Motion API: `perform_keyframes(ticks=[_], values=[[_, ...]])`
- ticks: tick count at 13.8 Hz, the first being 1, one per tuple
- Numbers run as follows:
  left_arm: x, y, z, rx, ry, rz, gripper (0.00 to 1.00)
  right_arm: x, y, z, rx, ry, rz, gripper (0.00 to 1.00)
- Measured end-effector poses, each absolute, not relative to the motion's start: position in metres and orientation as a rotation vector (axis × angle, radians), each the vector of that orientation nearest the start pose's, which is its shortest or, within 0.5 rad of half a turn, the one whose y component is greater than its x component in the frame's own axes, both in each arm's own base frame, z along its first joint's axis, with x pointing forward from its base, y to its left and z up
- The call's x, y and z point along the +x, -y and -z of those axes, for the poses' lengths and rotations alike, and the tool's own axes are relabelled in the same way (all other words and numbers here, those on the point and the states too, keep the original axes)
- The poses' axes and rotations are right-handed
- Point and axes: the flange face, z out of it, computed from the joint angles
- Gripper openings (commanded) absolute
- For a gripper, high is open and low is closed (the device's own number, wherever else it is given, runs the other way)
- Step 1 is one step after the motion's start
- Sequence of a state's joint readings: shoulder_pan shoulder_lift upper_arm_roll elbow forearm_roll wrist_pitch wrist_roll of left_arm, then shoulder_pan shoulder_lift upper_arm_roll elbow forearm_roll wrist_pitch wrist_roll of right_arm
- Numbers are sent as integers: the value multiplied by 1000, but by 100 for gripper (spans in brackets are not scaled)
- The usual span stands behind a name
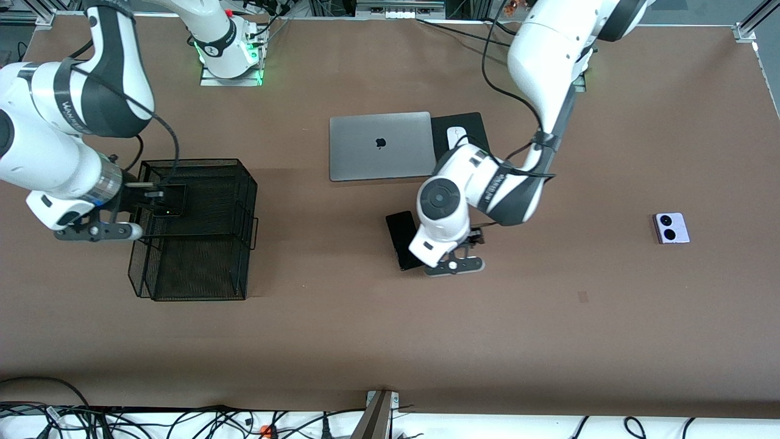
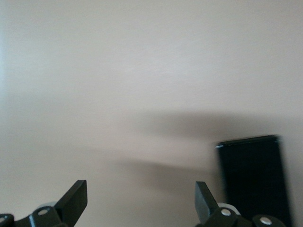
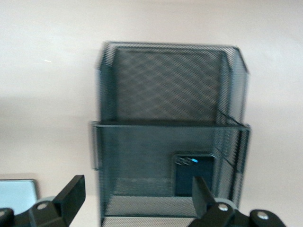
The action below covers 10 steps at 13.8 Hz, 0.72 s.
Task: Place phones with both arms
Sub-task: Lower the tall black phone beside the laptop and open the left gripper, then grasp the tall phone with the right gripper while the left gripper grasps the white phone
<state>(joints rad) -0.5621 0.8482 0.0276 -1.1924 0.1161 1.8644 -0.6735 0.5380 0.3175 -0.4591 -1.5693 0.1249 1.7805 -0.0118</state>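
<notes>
- The wide brown table [image 1: 378, 341] carries everything; cables and rig frames run along its edges.
- The black wire-mesh basket with two compartments [image 1: 201, 268] sits toward the right arm's end of the table.
- The grey closed laptop [image 1: 379, 145] lies mid-table, with a black mat [image 1: 466, 125] and white mouse [image 1: 456, 135] just beside it toward the left arm's end.
- The right tool [image 3: 137, 198] hangs over the basket's compartment farther from the front camera, its jaws spread wide and holding nothing.
- The left tool [image 2: 141, 201] hovers low over bare table, jaws wide and empty; the long black slab phone [image 1: 402, 239] lies just beside it, nearer the front camera than the laptop.
- The small squarish black flip phone [image 3: 193, 174] already stands in that farther compartment, below the right tool.
- The small lilac-white flip phone with two black lenses [image 1: 671, 227] lies well apart, toward the left arm's end.
- Judged step: the right arm takes the slab phone. It would go best to centre the tool across the phone's narrow width, descend squarely so both fingers clear the edges, then close firmly before lifting.
</notes>
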Motion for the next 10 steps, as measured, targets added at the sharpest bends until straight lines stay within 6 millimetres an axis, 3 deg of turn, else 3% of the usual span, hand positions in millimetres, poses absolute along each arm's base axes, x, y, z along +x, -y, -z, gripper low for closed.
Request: perform_keyframes(ticks=[2, 6, 10], values=[[650, 335, -260, -2901, 40, -207, 100, 645, -156, -464, -3165, 205, -95, 99], [670, 244, -260, -2894, -130, -349, 100, 652, -278, -429, -3168, 121, -74, 99], [675, 148, -270, -2860, -267, -430, 100, 645, -385, -372, -3073, 70, 25, 100]])
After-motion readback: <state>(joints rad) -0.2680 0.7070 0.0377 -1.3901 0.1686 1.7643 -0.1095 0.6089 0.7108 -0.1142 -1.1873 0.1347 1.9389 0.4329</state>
